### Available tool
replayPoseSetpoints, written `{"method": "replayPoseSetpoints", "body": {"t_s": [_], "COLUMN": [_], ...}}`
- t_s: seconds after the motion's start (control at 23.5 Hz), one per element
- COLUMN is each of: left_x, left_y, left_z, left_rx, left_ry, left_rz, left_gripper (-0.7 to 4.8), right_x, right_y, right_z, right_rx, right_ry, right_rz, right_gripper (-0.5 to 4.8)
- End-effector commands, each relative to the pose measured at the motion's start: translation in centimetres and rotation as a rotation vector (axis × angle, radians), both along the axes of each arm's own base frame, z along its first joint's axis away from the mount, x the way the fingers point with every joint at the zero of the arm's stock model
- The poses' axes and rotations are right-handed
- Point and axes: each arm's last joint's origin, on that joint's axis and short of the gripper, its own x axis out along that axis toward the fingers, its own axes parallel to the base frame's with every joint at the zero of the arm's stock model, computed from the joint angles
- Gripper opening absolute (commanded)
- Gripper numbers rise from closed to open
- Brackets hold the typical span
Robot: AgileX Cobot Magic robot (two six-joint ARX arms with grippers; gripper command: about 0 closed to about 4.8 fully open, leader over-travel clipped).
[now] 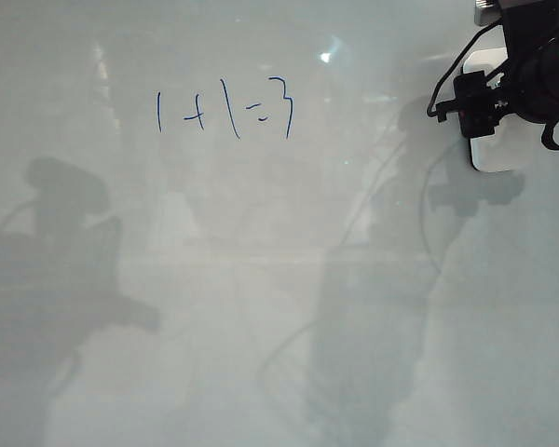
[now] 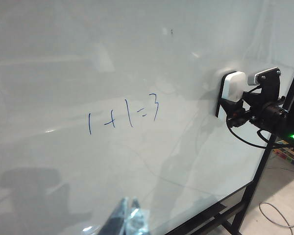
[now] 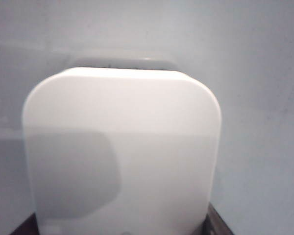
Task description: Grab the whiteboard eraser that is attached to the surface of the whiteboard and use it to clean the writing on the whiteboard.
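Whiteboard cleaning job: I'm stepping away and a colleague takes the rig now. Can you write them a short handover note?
Right gripper: at the whiteboard eraser, jaws either side of it; a firm grip cannot be confirmed.
Left gripper: hangs back from the board, low, nothing near it; shut and empty.
The eraser sits on the whiteboard, upper right in the exterior view.
The writing, a short blue sum, is upper left of centre, untouched.
Done: right arm brought to the eraser.
Left: secure the grip, pull the eraser off, wipe the sum.
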Motion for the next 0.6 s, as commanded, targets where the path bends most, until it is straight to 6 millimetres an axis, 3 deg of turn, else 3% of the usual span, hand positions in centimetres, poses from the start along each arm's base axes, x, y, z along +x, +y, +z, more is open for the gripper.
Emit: {"method": "replayPoseSetpoints", "body": {"t_s": [0.04, 0.13, 0.6], "left_x": [0.0, 0.0, 0.0], "left_y": [0.0, 0.0, 0.0], "left_z": [0.2, 0.2, 0.2], "left_rx": [-0.005, -0.005, -0.005], "left_ry": [-0.009, -0.009, -0.009], "left_rz": [0.001, 0.001, 0.001], "left_gripper": [-0.05, -0.05, -0.05], "right_x": [0.0, -0.2, -2.4], "right_y": [0.3, 0.8, 5.5], "right_z": [-0.2, 0.0, 1.1], "right_rx": [-0.011, -0.01, -0.004], "right_ry": [0.027, 0.023, -0.004], "right_rz": [0.035, 0.047, 0.207], "right_gripper": [1.84, 1.47, 1.48]}}
